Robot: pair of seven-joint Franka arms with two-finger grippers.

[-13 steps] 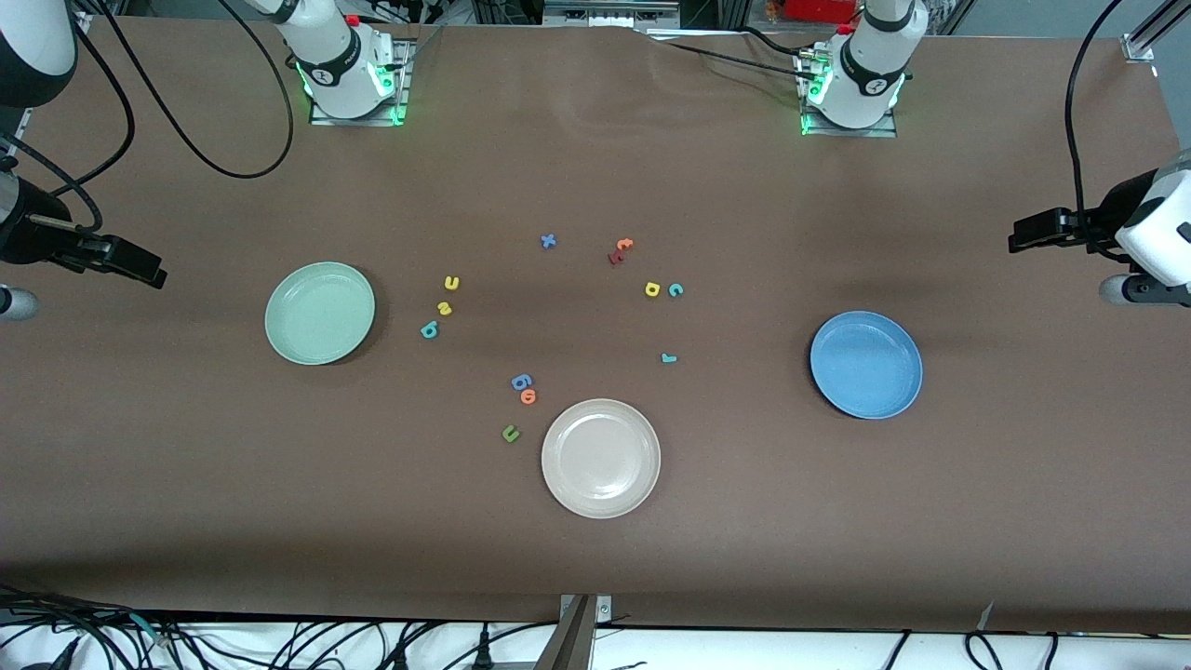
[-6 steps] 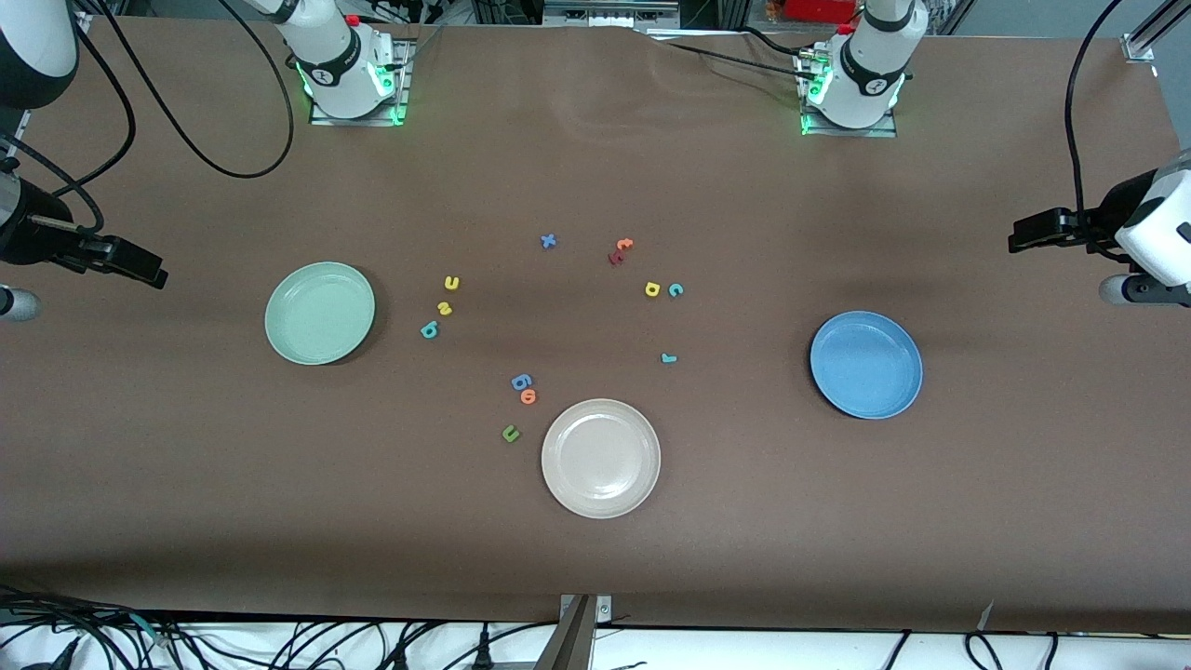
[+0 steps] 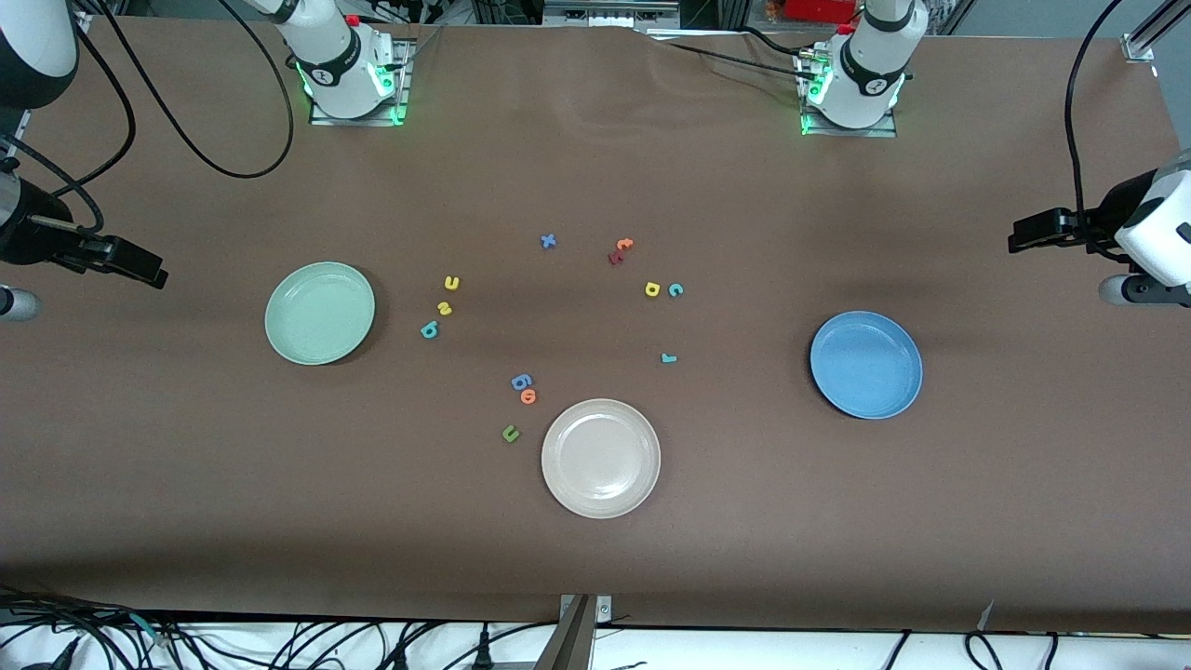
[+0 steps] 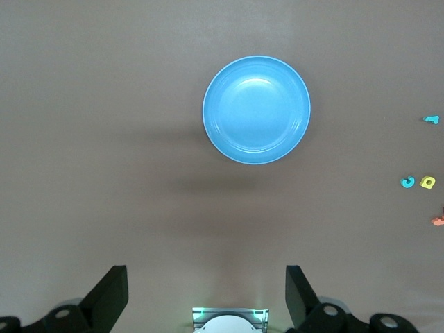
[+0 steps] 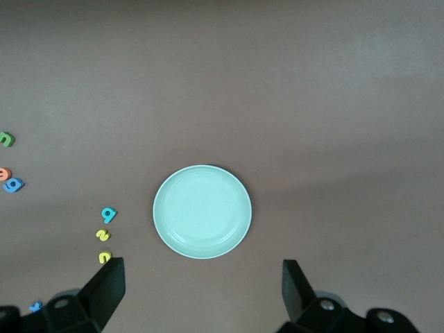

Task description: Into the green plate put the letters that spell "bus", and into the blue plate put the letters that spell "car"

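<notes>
The green plate [image 3: 319,313] lies toward the right arm's end of the table, with the yellow u [image 3: 451,283], yellow s [image 3: 445,309] and teal b [image 3: 429,329] beside it. Toward the left arm's end lies the blue plate [image 3: 866,365]. The yellow a [image 3: 652,289] and teal c [image 3: 676,289] sit together mid-table, and the teal r [image 3: 669,357] is nearer the camera. High over bare table by the blue plate [image 4: 257,109], my left gripper [image 4: 207,298] is open and empty. My right gripper [image 5: 201,295] is open and empty high beside the green plate [image 5: 202,211].
A beige-white plate [image 3: 601,458] lies nearest the camera, with a green u [image 3: 510,433], orange o [image 3: 528,397] and blue g [image 3: 521,381] beside it. A blue x [image 3: 548,241], an orange t [image 3: 624,245] and a dark red letter [image 3: 615,257] lie closer to the bases.
</notes>
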